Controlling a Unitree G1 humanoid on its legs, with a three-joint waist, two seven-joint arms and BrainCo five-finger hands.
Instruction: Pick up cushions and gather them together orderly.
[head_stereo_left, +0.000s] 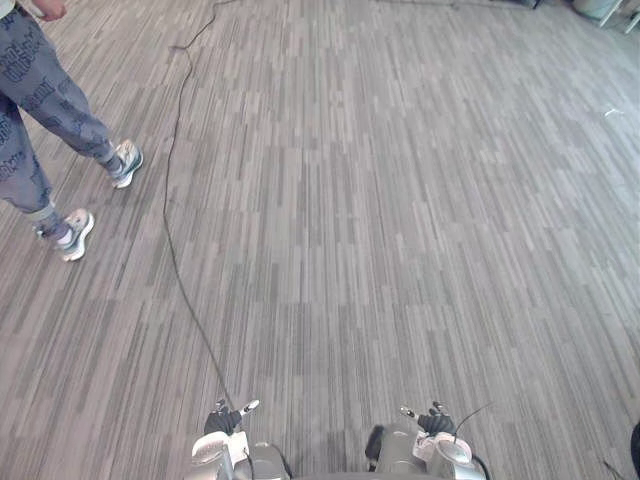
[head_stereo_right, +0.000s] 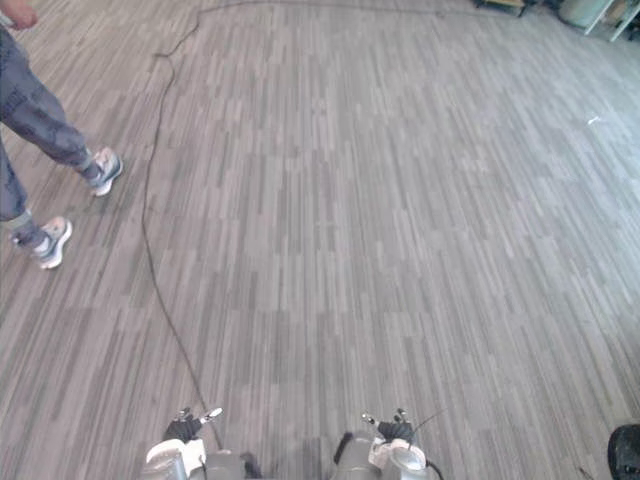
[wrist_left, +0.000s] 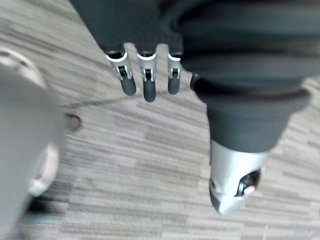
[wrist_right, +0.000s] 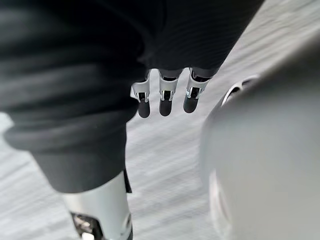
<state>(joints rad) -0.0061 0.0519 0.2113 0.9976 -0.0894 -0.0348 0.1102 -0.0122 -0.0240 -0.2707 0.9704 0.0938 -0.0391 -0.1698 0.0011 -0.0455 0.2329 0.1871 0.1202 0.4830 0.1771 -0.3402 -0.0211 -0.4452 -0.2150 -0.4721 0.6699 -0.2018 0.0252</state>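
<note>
- A grey, streak-patterned carpet floor (head_stereo_left: 400, 220) is stretching across the whole scene.
- A person (head_stereo_left: 45, 95) in pale sneakers (head_stereo_left: 75, 233) is stepping on it at far left.
- A small white scrap (head_stereo_left: 611, 112) is lying at far right.

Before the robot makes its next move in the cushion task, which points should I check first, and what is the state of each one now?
1. Left hand free: ok. The left hand hangs over the carpet, fingers relaxed, holding nothing.
2. Right hand free: ok. The right hand is relaxed too and holds nothing.
3. Person at a safe distance: ok for now. The person is in mid-step at the robot's far front left, apart from both hands; I would watch them.
4. Footing: ok. The carpet ahead looks flat.
5. Where the cushions lie: cannot tell.
</note>
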